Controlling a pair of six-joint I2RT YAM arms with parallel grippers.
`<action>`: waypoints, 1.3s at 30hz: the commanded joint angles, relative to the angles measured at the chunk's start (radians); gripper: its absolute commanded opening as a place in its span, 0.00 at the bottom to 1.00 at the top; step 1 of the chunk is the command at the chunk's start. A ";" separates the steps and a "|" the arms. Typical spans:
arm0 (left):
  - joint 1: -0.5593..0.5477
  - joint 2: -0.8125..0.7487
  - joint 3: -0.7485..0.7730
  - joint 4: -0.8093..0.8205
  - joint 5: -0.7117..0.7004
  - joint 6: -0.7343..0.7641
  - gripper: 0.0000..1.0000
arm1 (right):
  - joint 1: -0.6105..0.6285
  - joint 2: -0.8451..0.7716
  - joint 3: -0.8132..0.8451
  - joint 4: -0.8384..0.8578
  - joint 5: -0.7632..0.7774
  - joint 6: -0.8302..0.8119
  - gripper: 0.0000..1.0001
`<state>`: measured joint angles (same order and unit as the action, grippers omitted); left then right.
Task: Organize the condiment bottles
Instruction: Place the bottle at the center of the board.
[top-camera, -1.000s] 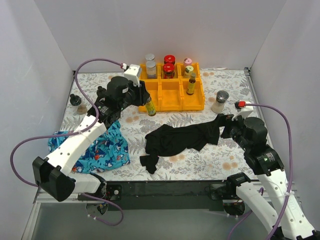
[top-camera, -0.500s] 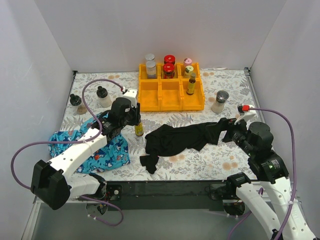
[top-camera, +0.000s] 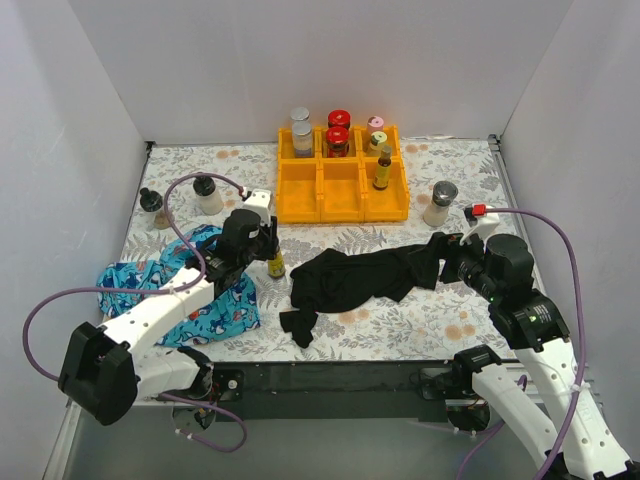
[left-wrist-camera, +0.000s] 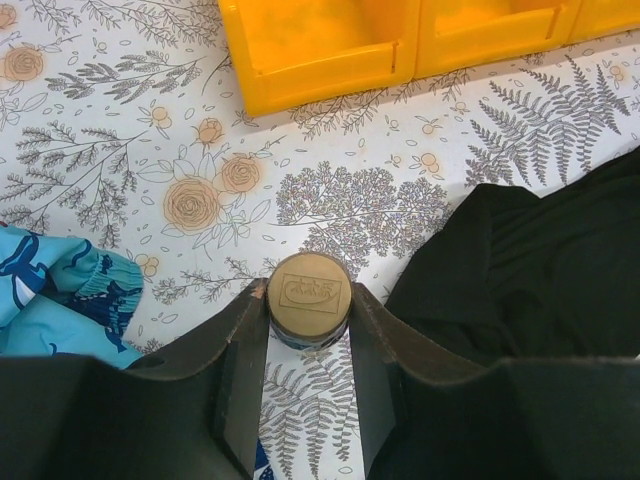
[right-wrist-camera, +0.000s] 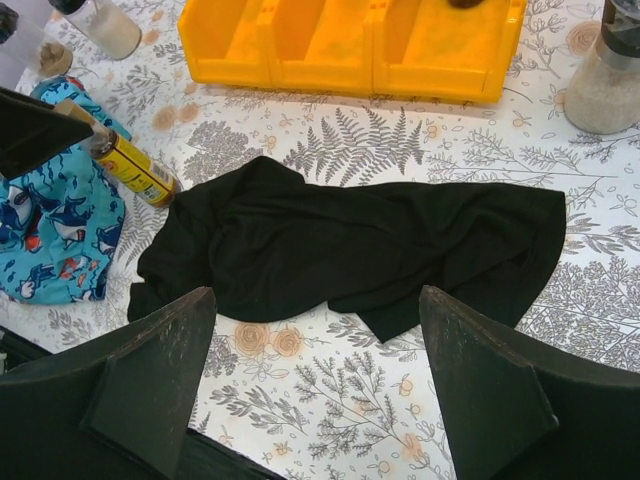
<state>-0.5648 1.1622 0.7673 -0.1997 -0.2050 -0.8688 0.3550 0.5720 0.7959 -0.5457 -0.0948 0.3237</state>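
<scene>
**Task status: partly complete.** The orange tray (top-camera: 342, 203) stands at the far middle of the tabletop (top-camera: 440, 310).

Back row of the tray, loaded:
- Left compartment: silver-lidded jars (top-camera: 301, 131).
- Middle compartment: red-lidded jars (top-camera: 338, 133).
- Right compartment: a pink-lidded jar (top-camera: 376, 123).

A second amber bottle (top-camera: 382, 168) stands in the right column, in front of the pink-lidded jar. The front left and front middle compartments are bare.

**Condiment bottles outside the tray:**
- A black-capped bottle (top-camera: 207, 193) and another black-capped one (top-camera: 153, 205), both near the left edge and well apart from the tray.
- A grey-lidded jar (top-camera: 438, 203), just right of the tray.
- The slim amber bottle (top-camera: 275, 263).

**Left tool** (left-wrist-camera: 308, 315): clenched on the slim amber bottle, with one finger on each side just below the cap. The bottle sits in front of the tray's left column, between the blue patterned cloth (top-camera: 195, 300) and the black cloth (top-camera: 365, 275). Its base rests on the tabletop.

**Right tool** (right-wrist-camera: 318, 300): released, with the jaws wide apart and nothing between them. It hovers near the right end of the black cloth.

**Appearance of the held bottle:** a narrow body of amber glass with a yellow label. The flat tan cap carries an embossed rectangular mark. In the overhead view the bottle is roughly upright. It likely belongs with the amber bottle in the right column.
</scene>
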 joint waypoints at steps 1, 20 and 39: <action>-0.017 -0.073 -0.019 0.085 -0.031 -0.025 0.36 | 0.004 0.000 0.008 0.035 -0.023 0.023 0.90; -0.049 -0.087 0.170 -0.070 -0.080 -0.047 0.98 | 0.015 0.158 0.049 0.099 -0.140 0.058 0.85; -0.047 -0.459 0.340 -0.239 0.106 -0.245 0.98 | 0.482 0.811 0.373 0.601 -0.007 0.046 0.82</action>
<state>-0.6155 0.7696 1.0817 -0.3649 -0.0822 -1.0649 0.7952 1.2881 1.0492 -0.1173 -0.1326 0.4007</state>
